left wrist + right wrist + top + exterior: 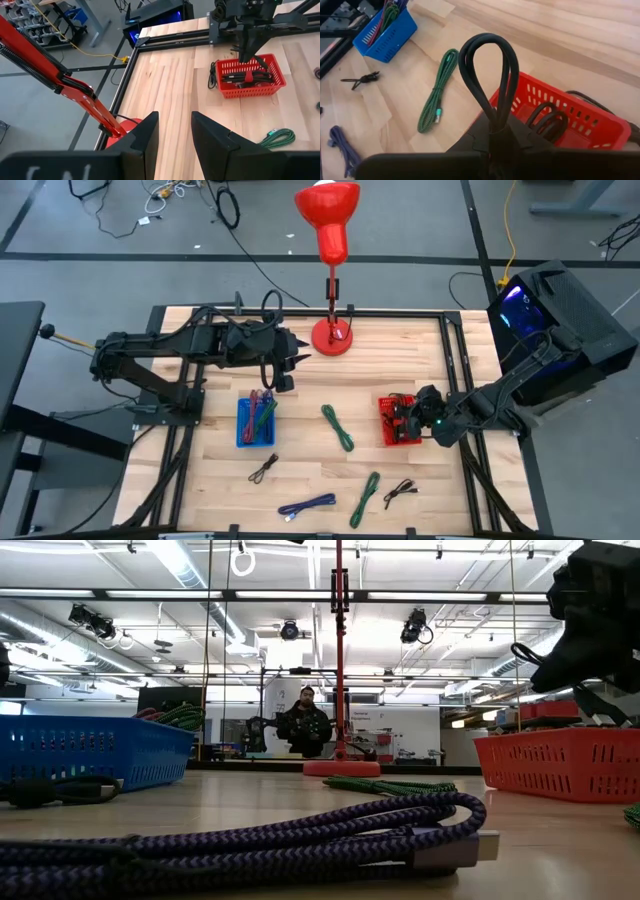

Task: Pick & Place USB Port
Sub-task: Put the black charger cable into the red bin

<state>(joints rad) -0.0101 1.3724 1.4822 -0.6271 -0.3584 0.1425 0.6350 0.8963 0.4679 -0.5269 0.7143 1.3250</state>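
Only the right wrist view shows the grip itself: the right gripper [495,137] is pinched tight on a looped black cable [487,75], the loop standing up out of the closed fingers just over the near corner of the red basket [580,122]. From above, that gripper [425,418] simply sits at the red basket [400,420] and the cable cannot be made out. More black cable lies coiled inside the basket — plain in the left wrist view [247,77].

The left gripper [172,132] hangs with its fingers parted and nothing between them, well away from the red basket, beside the red lamp base [332,337].

Between the two baskets a green cable [338,427] lies on the wood; the blue basket [257,421] holds coloured cables. Nearer the front edge lie a second green cable [365,498], a purple cable [307,505] and two small black cables [263,470] [400,491]. In the low view the purple cable [300,830] fills the foreground, and a person [305,725] shows far behind the table.
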